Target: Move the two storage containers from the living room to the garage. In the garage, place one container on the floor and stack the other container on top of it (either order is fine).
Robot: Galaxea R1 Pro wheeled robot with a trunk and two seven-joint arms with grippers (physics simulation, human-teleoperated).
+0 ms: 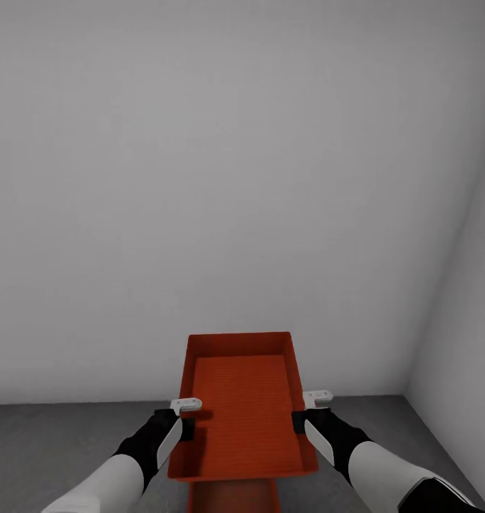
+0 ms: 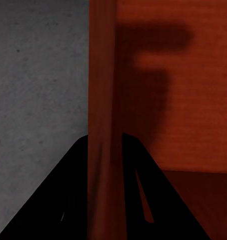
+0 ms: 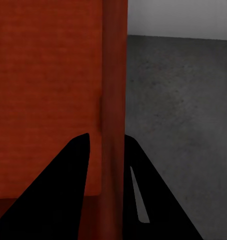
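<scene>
Currently, from my remote station, I record the following.

Held container: an orange-red storage container [image 1: 242,406] sits in the lower centre of the head view, open top up, ribbed bottom visible.
Long axis: it runs straight away from me, from the bottom of the frame toward the wall; the short sides face near and far.
Second container: another orange-red bin [image 1: 233,496] shows at the bottom edge of the head view, directly beneath the near end of the held one, its long axis seemingly the same way. I cannot tell whether the two touch.
Left gripper: my left gripper [image 1: 186,415] is clamped on the left long wall; in the left wrist view [image 2: 104,200] one finger lies outside the wall and one inside, the wall [image 2: 101,100] between them.
Right gripper: my right gripper [image 1: 308,410] grips the right long wall, roughly opposite the left; in the right wrist view [image 3: 107,200] the fingers straddle that wall [image 3: 114,75].
Floor: dark grey speckled concrete [image 1: 57,434] spreads to both sides of the containers, bare in the lower left and lower right of the frame.
Edges: a plain grey-white wall [image 1: 199,178] stands beyond the far short side; a second wall [image 1: 463,320] meets it at the right of the frame, forming a corner.
Room: no open floor shows between the far end and the wall base.
</scene>
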